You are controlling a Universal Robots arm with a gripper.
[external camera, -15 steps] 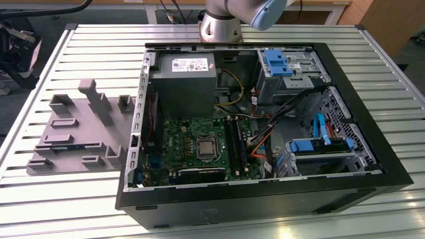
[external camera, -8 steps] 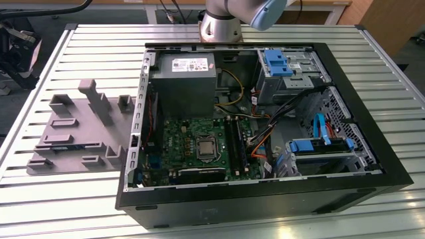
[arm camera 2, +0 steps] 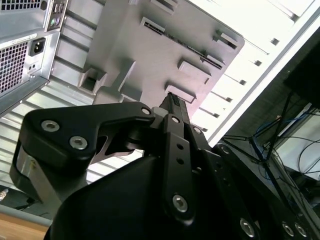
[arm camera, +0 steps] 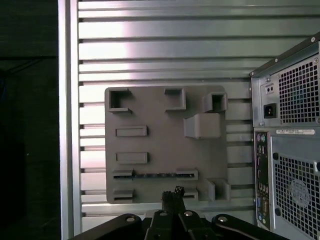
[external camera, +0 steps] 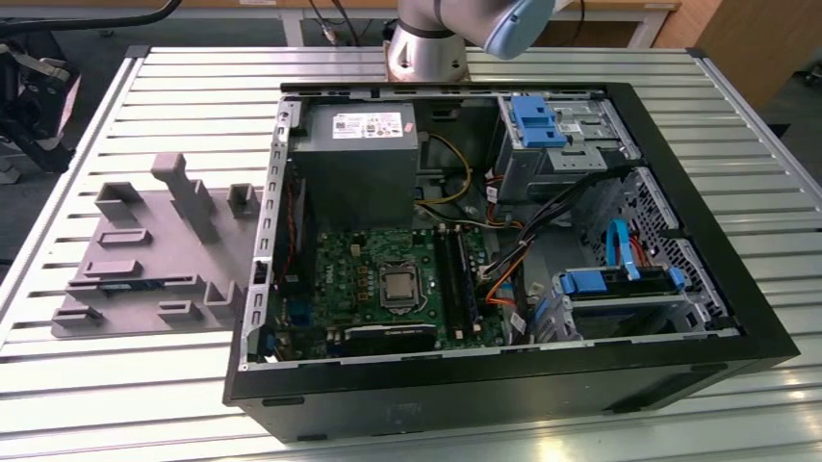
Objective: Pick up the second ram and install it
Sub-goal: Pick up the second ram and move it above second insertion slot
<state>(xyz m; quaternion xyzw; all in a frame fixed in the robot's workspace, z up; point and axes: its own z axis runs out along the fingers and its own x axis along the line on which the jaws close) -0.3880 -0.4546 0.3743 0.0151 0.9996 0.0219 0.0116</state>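
My tool (arm camera: 172, 196) is nearest, its jaws pressed together on nothing, and it hangs above the gray fixture plate (arm camera: 160, 145). The second ram (arm camera: 155, 175) sits on that plate, held between two small holders, apart from my tool. Beside the plate, on the exterior view's right, stands the open computer case (external camera: 514, 385) with its motherboard (external camera: 372, 279) exposed. Both rest on the slatted desk (external camera: 192, 96).

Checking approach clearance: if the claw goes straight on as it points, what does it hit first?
The claw would probably meet the grey holder plate first, just beside the second ram; depth unclear.
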